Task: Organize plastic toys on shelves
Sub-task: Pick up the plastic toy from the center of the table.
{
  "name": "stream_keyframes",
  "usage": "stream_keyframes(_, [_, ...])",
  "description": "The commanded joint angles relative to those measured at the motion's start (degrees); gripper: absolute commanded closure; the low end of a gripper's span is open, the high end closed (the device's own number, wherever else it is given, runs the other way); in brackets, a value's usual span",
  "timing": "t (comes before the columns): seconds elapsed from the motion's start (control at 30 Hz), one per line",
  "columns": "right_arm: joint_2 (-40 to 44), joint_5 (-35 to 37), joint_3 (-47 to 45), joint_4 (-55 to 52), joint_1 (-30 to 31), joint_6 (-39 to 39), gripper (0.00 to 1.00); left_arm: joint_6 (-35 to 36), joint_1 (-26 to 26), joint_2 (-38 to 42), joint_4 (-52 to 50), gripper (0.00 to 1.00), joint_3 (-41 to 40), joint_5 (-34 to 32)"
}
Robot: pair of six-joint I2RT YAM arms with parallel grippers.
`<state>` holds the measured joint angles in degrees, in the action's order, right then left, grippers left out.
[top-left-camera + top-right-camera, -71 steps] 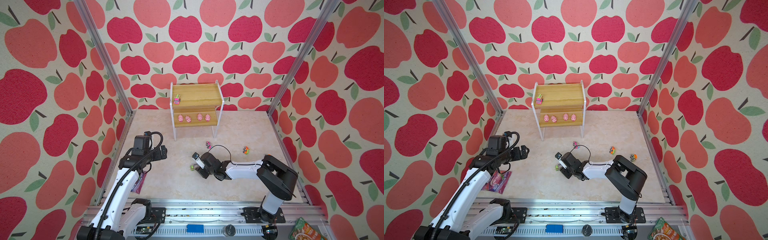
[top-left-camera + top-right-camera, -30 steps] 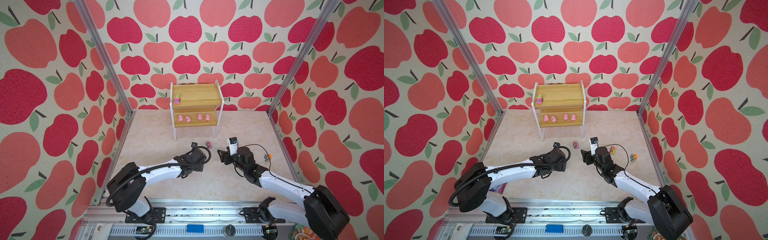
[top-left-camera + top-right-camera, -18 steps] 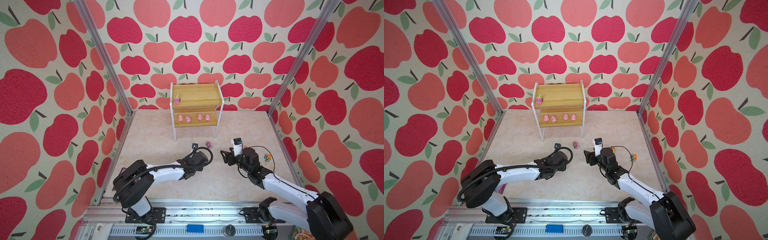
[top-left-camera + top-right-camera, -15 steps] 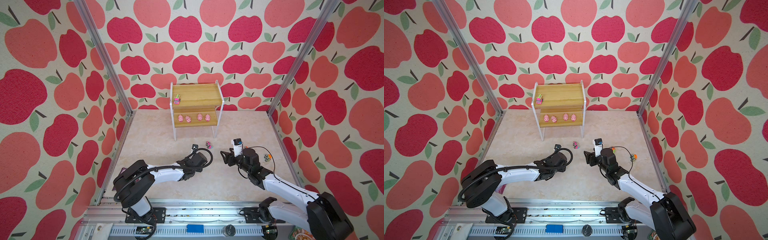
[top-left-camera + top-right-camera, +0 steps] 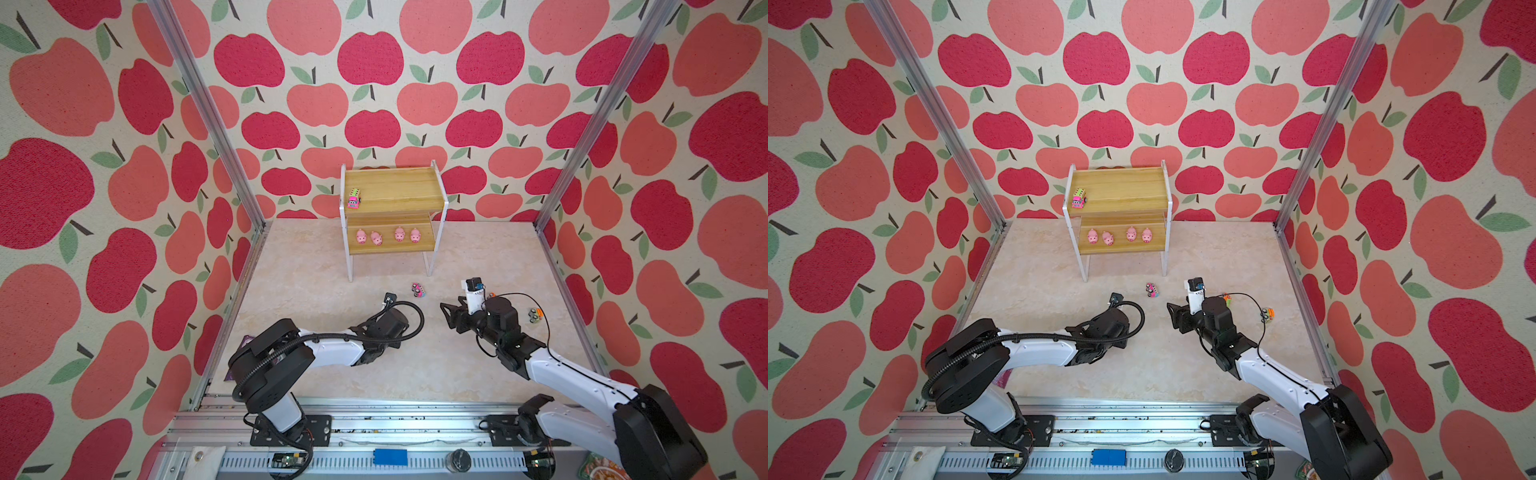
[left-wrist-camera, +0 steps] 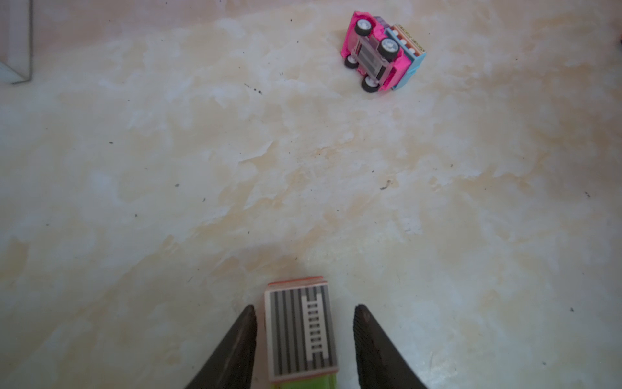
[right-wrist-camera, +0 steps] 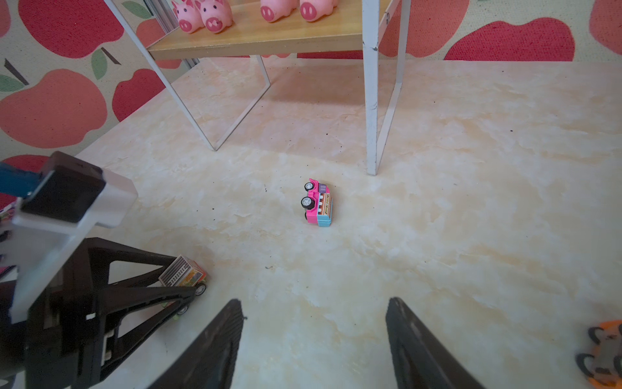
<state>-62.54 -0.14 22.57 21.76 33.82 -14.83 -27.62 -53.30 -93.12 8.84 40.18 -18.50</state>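
**Top views.** Shelf (image 5: 392, 189) stands against the back wall (image 5: 374, 104): yellow grained boards on a thin white metal frame.
- Four pigs (image 5: 376, 238) sit in a row on the lower board.
- Pink truck (image 5: 353, 200) sits at one end of the top board.
- Blue-pink truck (image 5: 418, 290) lies on the surface (image 5: 316, 291), near a shelf leg. Orange truck (image 5: 535, 315) lies further out, on the right arm's side.
- Left pincer is hidden under its own wrist here. Right pincer (image 5: 446, 316) is spread, with nothing in it.

**Left wrist.** Left pincer (image 6: 304, 308) straddles the green truck (image 6: 301, 331). A slim gap shows on each side, so it is not yet pinching.
- The truck is boxy, with a flat roof printed in grey stripes and a ladder, an orange rim and a lime base.
- Blue-pink truck lies on its side, underside and wheels showing.
- The surface is beige and marbled, flecked with grit.

**Right wrist.** Right pincer (image 7: 314, 303) is wide and empty.
- Green truck stands on its wheels between the left fingers.
- Orange truck lies wheels-up at the frame edge.
- The pigs are rounded, smooth and rubbery-looking.
- The paint on the shelf leg is chipped.

**Judgement.** The step in hand is the pickup of the green truck. Next it likely needs an even squeeze on the flat sides, a straight lift and a carry to the top board beside the pink truck. The plastic looks hard and slick, and with free wheels an off-centre squeeze could squirt the truck out.
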Motion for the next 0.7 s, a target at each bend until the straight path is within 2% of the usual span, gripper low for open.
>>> stream_keyframes(0.0, [-0.55,-0.81,-0.52,1.51,-0.51,1.3,0.3,0.99,0.21,-0.74,1.68,0.55,-0.7,0.66])
stream_keyframes(0.27, [-1.79,-0.84,-0.59,3.08,-0.52,1.48,0.3,0.82,0.05,-0.73,1.79,0.63,-1.07,0.77])
stream_keyframes(0.43, [-2.43,-0.85,-0.6,4.08,-0.57,1.45,0.3,1.51,0.07,-0.78,1.53,0.75,-0.91,1.17])
stream_keyframes(0.67, [-3.04,-1.01,-1.1,5.74,-0.61,0.75,0.29,3.24,0.04,1.65,-2.91,0.78,0.99,0.51])
